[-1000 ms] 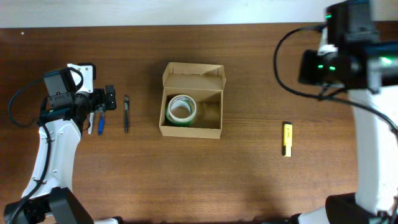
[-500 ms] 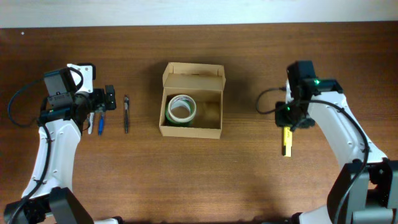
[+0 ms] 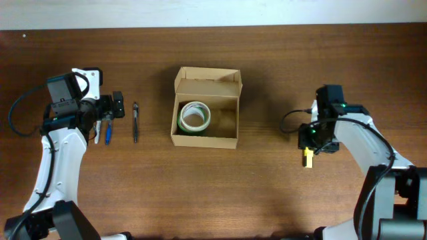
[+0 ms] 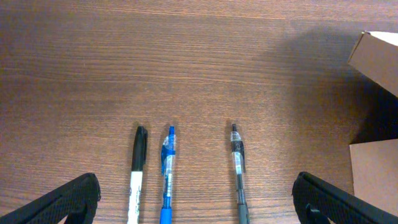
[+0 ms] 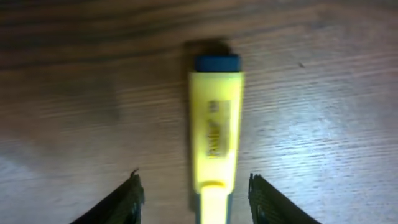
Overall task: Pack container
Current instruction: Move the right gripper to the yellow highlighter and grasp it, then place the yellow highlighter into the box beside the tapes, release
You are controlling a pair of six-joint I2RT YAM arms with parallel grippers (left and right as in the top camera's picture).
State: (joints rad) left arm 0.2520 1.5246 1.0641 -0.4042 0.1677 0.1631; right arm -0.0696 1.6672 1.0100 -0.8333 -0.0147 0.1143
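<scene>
Roughly mid-table, the box (image 3: 227,120) sits with its open mouth facing up. Its long axis runs left to right. The flap (image 3: 207,79) is hinged on the far edge and stands open, pointing away toward the far side of the table (image 3: 267,200). A tape roll (image 3: 194,117) with a green edge lies flat in the left half of the box; the right half shows bare cardboard. No print shows on the box.

The right gripper (image 5: 194,180) is well to the right of the box, low over a yellow highlighter (image 5: 214,137). Its fingers (image 5: 121,202) are spread, one on each side of the barrel, with wood visible between each tip and the plastic, so nothing is gripped. The highlighter lies near to far on the table, with its blue end (image 5: 217,63) away from the wrist. Its label carries dark writing, too blurred to read.

The left gripper (image 3: 118,106) is to the left of the box, with its fingers (image 4: 68,202) set wide and holding nothing. Between them, three pens lie side by side on the wood, all pointing the same way: a black-capped marker (image 4: 138,168), a blue pen (image 4: 166,174) and a dark slim pen (image 4: 238,165). Any print on them is too small to read.
</scene>
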